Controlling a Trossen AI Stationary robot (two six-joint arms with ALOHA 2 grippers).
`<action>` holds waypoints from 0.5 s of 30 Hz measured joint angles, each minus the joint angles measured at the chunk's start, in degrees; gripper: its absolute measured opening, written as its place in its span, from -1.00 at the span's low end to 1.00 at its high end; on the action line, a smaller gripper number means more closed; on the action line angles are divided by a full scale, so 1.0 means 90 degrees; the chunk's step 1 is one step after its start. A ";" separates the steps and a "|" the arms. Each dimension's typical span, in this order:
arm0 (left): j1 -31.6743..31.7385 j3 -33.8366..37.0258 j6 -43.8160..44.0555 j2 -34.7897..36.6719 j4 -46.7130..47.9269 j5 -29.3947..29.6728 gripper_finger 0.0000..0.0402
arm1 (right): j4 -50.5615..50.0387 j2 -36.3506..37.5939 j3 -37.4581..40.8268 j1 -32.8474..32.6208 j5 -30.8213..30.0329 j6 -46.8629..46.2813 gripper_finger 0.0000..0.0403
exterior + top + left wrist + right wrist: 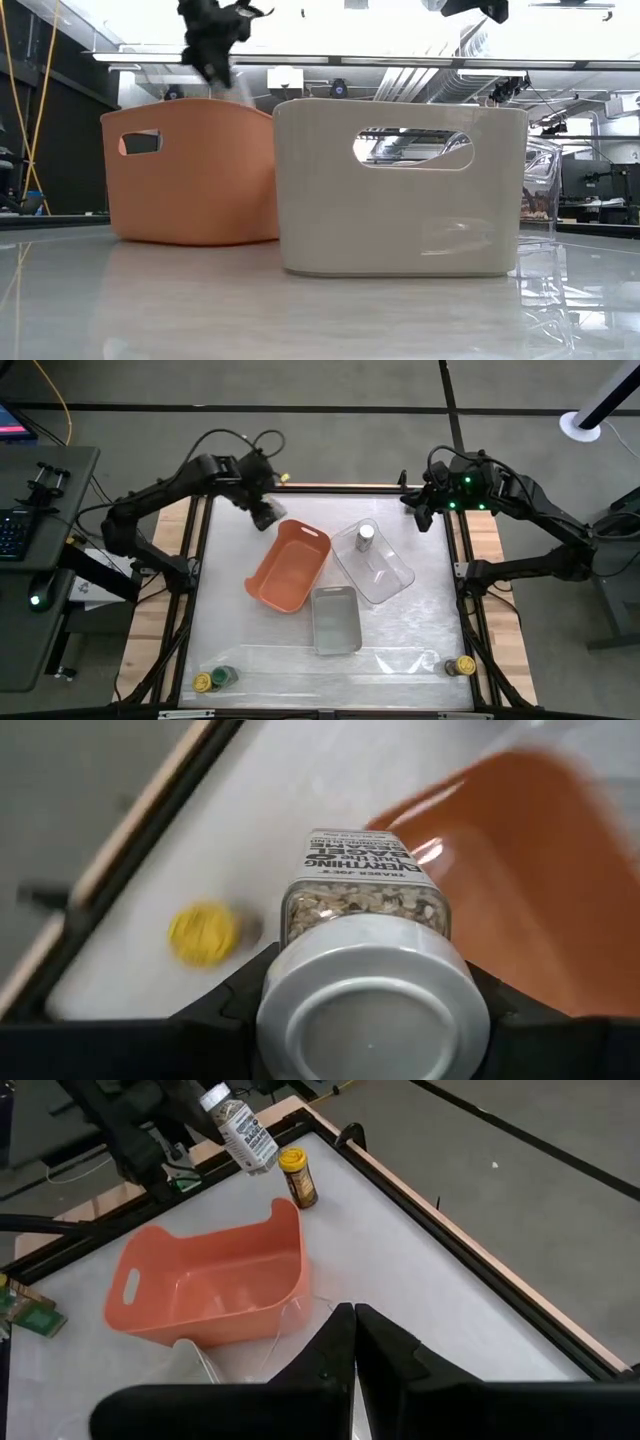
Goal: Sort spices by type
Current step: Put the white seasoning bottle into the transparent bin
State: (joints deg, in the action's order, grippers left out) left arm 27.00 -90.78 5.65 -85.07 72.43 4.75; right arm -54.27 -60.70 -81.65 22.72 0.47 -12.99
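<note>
High view: the left gripper hangs over the far left part of the white bench, just off the far end of the orange plastic tray. Its jaws are clamped on a small glass spice jar with a silver-white lid. The right gripper waits above the far right corner of the bench. Beside the orange tray lies a clear plastic tray holding a second silver-lidded jar at its far end, and a grey plastic tray sits nearer the front edge. Two jars, one yellow-lidded and one green-lidded, lie together at the front left corner. Another yellow-lidded jar stands at the front right corner.

Low view: the left gripper hangs above the far rim of the orange tray, the held jar tilted beneath it. The grey tray stands in front, with the clear tray behind it.

Left wrist view: the jaws grip the jar just under its lid; seeds and a printed label show. A blurred yellow lid lies on the bench beyond, beside the orange tray.

Right wrist view: the right gripper has its jaws closed together, holding nothing. Across the bench the held jar hangs tilted above the orange tray, near an upright yellow-lidded jar of brown spice.
</note>
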 joint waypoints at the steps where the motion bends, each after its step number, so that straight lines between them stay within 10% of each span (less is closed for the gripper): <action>1: -0.0115 -0.0243 -0.0067 -0.0147 -0.0062 -0.0001 -0.18 | 0.0038 -0.0022 0.0000 -0.0002 0.0000 0.0000 -0.93; 15: -0.1527 -0.2732 -0.1765 -0.2606 -0.0330 -0.0138 -0.18 | 0.0901 -0.1547 0.0000 -0.0701 0.0049 0.0477 0.11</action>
State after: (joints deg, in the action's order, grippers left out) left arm 13.26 -115.37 -10.23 -108.52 69.46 3.50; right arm -46.16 -74.62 -81.65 16.41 0.91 -8.70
